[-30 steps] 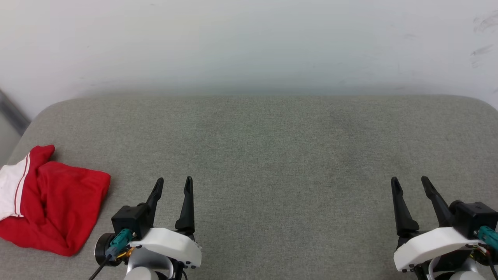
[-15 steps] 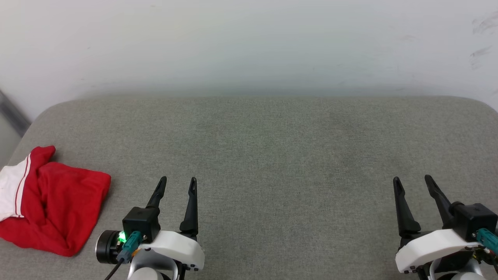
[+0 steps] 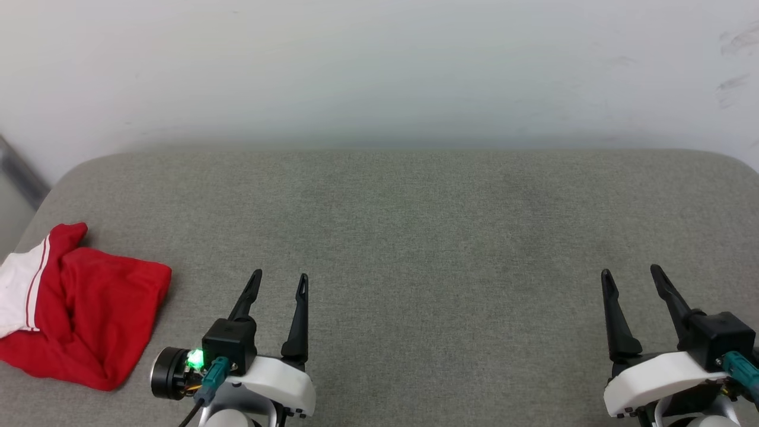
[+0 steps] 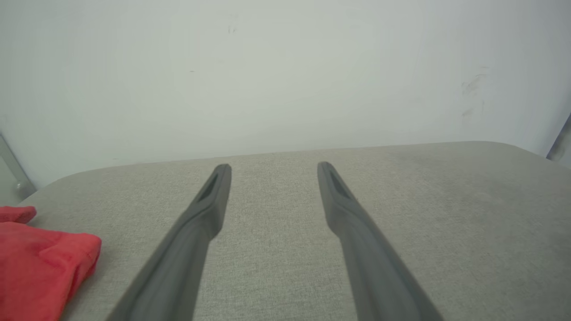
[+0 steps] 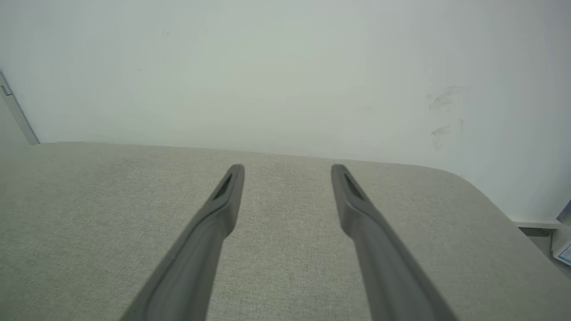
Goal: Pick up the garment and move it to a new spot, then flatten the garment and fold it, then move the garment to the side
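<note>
The garment [image 3: 83, 314] lies bunched at the far left of the grey surface, bright red with a white, red-striped sleeve showing at its left edge; its number print is hidden. Its red edge also shows at the lower left in the left wrist view as the garment [image 4: 35, 263]. My left gripper [image 3: 278, 283] is open and empty, a short way to the right of the garment and not touching it. Over on the far right, my right gripper [image 3: 630, 277] is likewise open, nothing between its fingers. The open left gripper [image 4: 274, 168] and right gripper [image 5: 287, 169] hover over bare fabric.
The grey fabric-covered surface [image 3: 415, 225] has rounded back corners and ends at a pale wall [image 3: 379, 65]. A grey metal strip [image 3: 21, 175] runs at the far left beside the surface's edge.
My left gripper has shifted a little to the right and toward me, away from the garment, and a green light has come on at its wrist. The right gripper has barely moved.
</note>
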Robot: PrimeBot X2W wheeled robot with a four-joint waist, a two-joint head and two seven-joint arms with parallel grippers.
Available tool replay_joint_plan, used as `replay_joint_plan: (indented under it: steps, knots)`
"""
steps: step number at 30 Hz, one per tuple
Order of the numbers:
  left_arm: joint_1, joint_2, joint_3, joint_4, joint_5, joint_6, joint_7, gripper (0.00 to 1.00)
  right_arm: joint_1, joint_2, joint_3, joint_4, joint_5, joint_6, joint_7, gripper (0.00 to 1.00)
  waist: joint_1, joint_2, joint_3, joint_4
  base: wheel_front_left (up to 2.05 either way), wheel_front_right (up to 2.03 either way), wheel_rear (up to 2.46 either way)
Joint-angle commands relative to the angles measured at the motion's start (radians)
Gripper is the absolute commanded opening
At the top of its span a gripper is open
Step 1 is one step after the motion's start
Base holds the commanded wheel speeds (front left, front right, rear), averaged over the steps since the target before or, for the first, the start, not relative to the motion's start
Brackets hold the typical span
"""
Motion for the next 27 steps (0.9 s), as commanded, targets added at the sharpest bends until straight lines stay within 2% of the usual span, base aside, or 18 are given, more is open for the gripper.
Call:
replay_joint_plan:
  steps: [1,14,20,27]
  knots:
    - [-0.015,0.002,-0.003,0.003,0.02,-0.002,-0.008,1.0,0.011,0.004,0.001,0.0,-0.02,0.0,-0.007,1.0,0.0,0.0,-0.001,0.002,0.0,0.0,0.0]
    - [-0.023,-0.004,0.009,0.024,-0.015,-0.015,-0.013,1.0,0.013,0.004,0.0,0.006,-0.018,0.0,-0.015,1.0,0.0,0.0,0.001,0.062,0.0,0.0,0.0]
    - [-0.021,-0.006,0.028,0.025,-0.038,-0.004,-0.013,1.0,0.01,0.004,0.015,-0.001,-0.006,0.0,-0.012,1.0,0.0,0.0,0.002,0.131,0.0,0.0,0.0]
    - [-0.012,-0.002,0.068,0.029,-0.047,0.008,-0.012,1.0,0.009,0.003,0.035,-0.007,0.006,0.0,-0.008,1.0,0.0,0.0,-0.001,0.246,0.0,0.0,0.0]
